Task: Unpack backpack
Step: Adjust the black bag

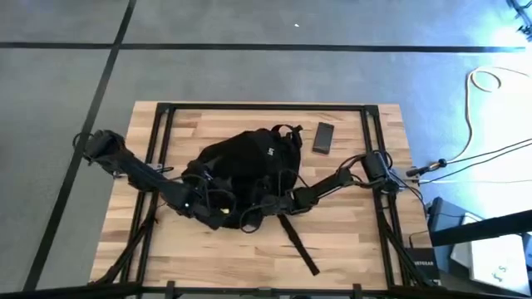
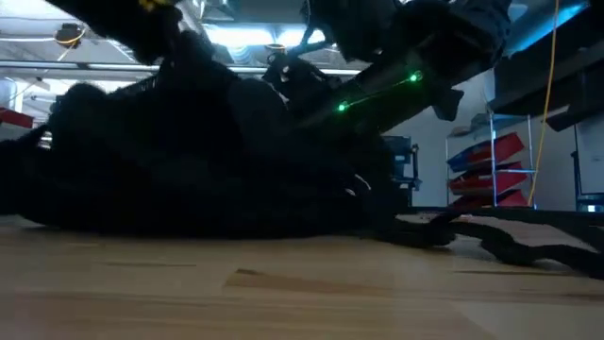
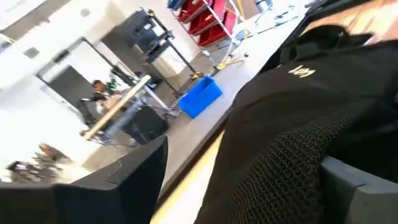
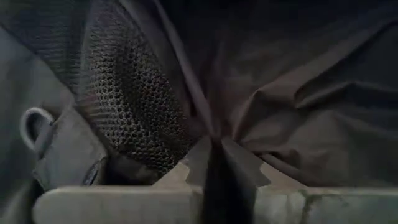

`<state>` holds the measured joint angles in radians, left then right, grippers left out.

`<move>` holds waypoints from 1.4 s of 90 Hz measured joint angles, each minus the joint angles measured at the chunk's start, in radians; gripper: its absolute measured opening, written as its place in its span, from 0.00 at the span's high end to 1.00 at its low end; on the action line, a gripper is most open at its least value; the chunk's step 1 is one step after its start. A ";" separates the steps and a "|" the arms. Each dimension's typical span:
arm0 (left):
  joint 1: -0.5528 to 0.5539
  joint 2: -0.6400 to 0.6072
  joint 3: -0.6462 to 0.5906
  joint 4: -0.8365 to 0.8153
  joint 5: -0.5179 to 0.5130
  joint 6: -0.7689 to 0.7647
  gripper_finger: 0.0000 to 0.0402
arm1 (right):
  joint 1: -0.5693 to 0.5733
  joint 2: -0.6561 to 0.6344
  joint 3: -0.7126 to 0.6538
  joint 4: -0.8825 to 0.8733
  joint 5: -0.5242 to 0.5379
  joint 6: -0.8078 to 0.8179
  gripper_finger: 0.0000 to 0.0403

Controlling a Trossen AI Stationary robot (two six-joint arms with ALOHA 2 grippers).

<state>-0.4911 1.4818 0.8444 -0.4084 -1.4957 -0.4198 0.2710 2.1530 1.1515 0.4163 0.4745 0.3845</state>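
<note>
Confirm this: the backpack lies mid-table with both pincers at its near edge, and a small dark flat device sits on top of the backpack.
Wrong on one point. The small dark device lies on the bare table beside the backpack, apart from it, as the high view shows. The rest holds: left pincer and right pincer are both at the backpack's near edge.

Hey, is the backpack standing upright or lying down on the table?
Lying down: the backpack spreads flat on the table, a strap trailing loose.
</note>
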 joint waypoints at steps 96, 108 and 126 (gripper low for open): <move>-0.040 -0.016 0.075 0.063 0.178 -0.199 0.30 | 0.309 -0.512 -0.028 -1.613 0.600 1.157 0.45; -0.042 -0.016 0.161 0.058 0.198 -0.086 0.30 | 0.301 -0.514 -0.113 -1.767 0.575 1.524 0.45; -0.032 -0.016 0.229 0.057 0.184 0.039 0.30 | 0.207 -0.541 -0.247 -1.743 0.442 1.629 0.45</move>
<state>-0.5228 1.4658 1.0733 -0.3513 -1.3113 -0.3807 0.4782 1.6120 0.9047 -1.3269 0.9164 2.0137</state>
